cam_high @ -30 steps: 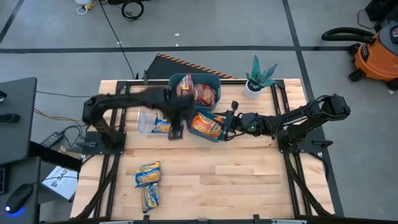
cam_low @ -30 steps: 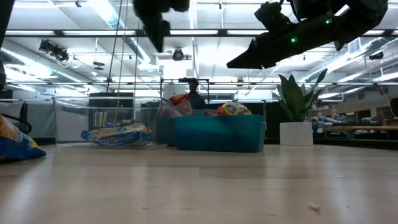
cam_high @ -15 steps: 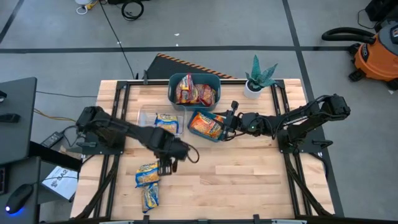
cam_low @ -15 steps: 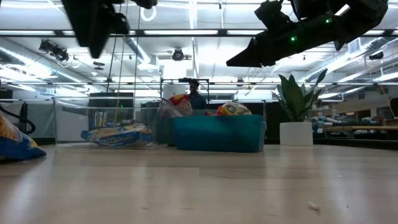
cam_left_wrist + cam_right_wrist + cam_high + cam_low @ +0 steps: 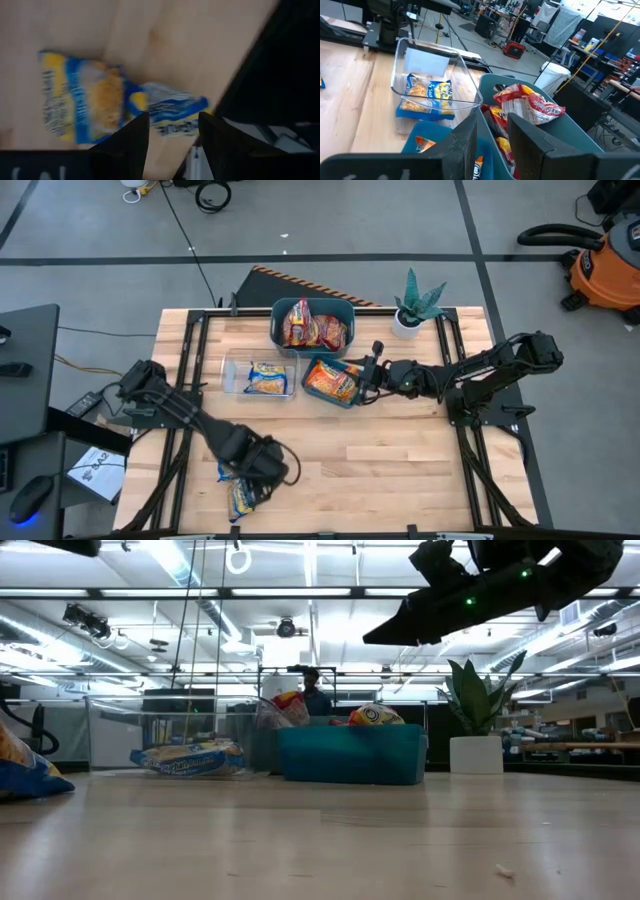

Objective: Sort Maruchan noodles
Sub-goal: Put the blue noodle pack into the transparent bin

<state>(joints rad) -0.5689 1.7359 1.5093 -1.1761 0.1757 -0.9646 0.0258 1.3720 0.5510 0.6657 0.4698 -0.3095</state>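
The Maruchan noodles are mostly sorted: red packets [image 5: 312, 328] in the far teal bin [image 5: 279, 311], orange ones [image 5: 331, 381] in the near bin [image 5: 349, 402], blue-and-yellow ones [image 5: 266, 378] in the clear tray [image 5: 226, 376]. Two loose blue-and-yellow packets [image 5: 85, 103] lie on the table [image 5: 400, 460] near its front edge, touching each other. We see the left gripper [image 5: 170, 137] hovering over them, fingers apart and empty. We judge them light, crinkly and slippery, best pinched across a short edge. The right gripper [image 5: 491, 142], fingers apart, waits just beside the near bin.
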